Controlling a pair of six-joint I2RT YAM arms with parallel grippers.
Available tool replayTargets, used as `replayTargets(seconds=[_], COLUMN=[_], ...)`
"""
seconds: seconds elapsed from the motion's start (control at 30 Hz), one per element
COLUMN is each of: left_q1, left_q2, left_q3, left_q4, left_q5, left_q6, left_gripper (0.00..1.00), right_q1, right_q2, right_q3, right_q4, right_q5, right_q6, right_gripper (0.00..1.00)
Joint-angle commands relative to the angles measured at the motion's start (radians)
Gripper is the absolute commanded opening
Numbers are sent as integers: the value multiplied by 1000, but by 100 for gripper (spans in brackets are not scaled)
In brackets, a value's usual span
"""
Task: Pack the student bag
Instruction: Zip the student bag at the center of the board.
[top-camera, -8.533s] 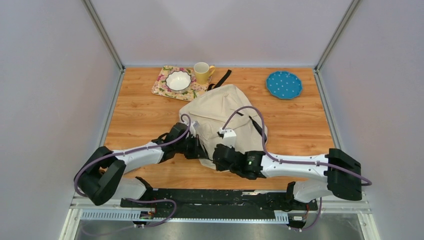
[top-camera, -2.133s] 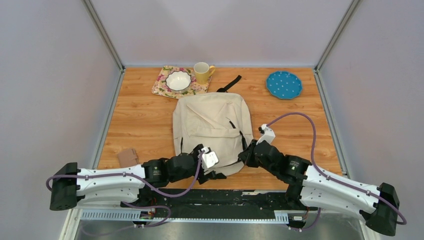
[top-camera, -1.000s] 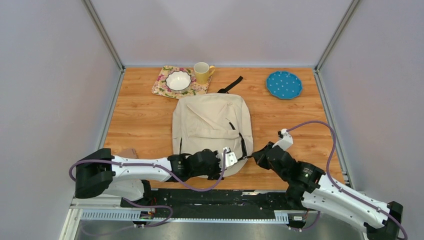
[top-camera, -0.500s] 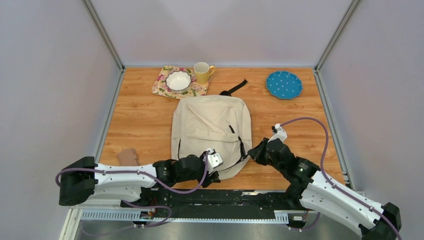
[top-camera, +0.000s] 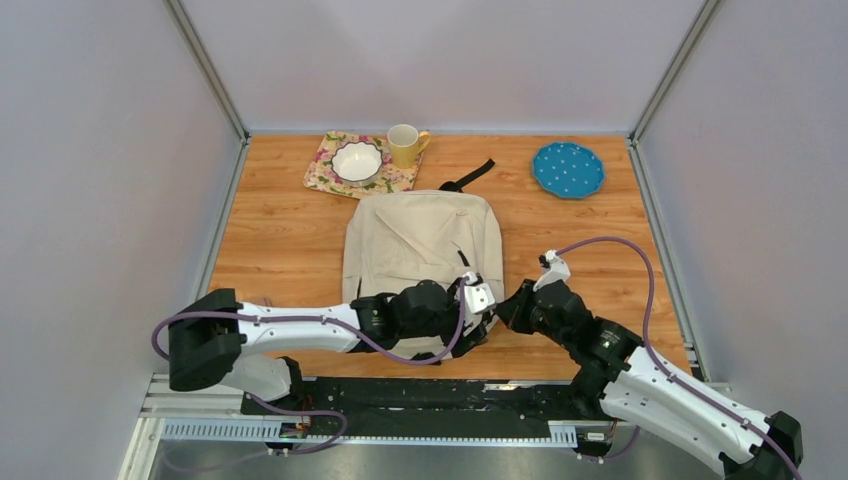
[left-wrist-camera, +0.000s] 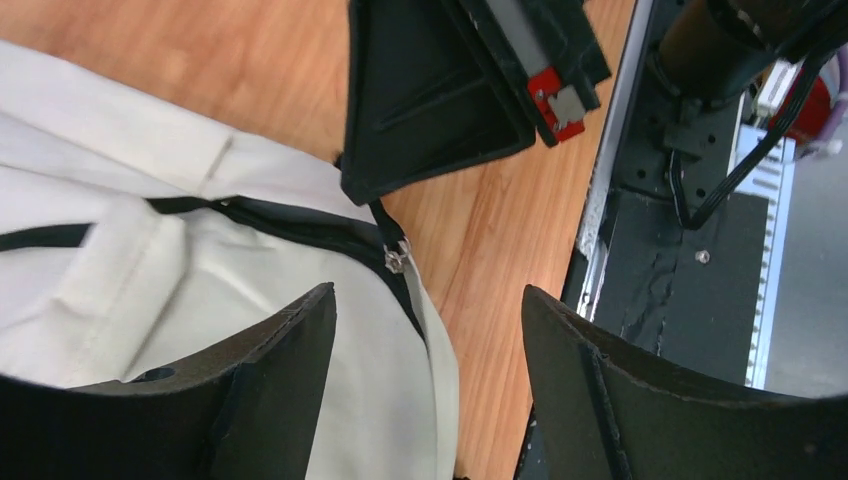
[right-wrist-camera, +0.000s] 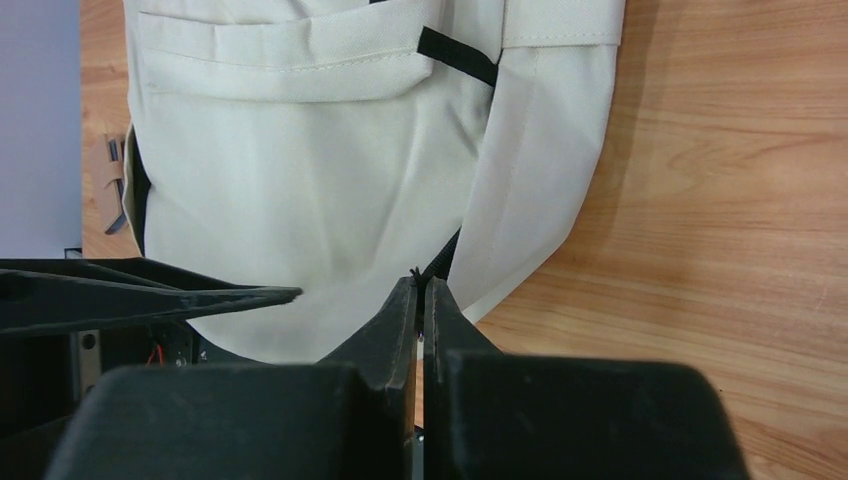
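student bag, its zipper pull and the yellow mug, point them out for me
student bag (top-camera: 420, 238): top external view, on the cream front panel.
zipper pull (left-wrist-camera: 396, 259): left wrist view, on its small metal end.
yellow mug (top-camera: 404, 150): top external view, on its yellow body.

Overhead, we lose the backpack's lower edge beneath the left arm. In the left wrist view, the zipper pull's far end vanishes into the right end effector, itself cropped by the top of the frame; the backpack runs off the left edge.
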Motion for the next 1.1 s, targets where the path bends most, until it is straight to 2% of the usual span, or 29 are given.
replayTargets(seconds=[0.0,0.23,0.3,0.4,0.43,0.5,0.53,0.6,0.83,1.07], left_q1=[5,7,8,8,8,7,8,8,1,-38], left_q2=[63,92,114,142,148,163,168,175,201,258], left_q3=[7,-64,-76,-82,-86,-98,-104,-130,-251,-273], left_q4=[17,98,115,129,149,166,178,195,313,318], left_q5=[100,77,57,40,43,51,52,55,54,2], left_q6=[-16,-51,-57,-73,-77,-105,-114,-146,-240,-232], left_gripper=[76,75,70,53,43,28,11,0,0,0], right_q1=[0,-2,0,-2,1,0,0,0,-2,-19], right_q2=[14,20,27,36,42,51,54,63,174,329], right_q3=[44,49,54,58,57,55,55,55,103,219], right_q4=[-19,-6,-5,-2,-3,-3,-5,4,70,93], right_q5=[22,22,16,-1,-3,-6,-6,-9,59,149], right_q6=[-21,-27,-32,-40,-41,-40,-41,-44,-89,-127], right_gripper=[0,0,0,0,0,0,0,0,0,0])
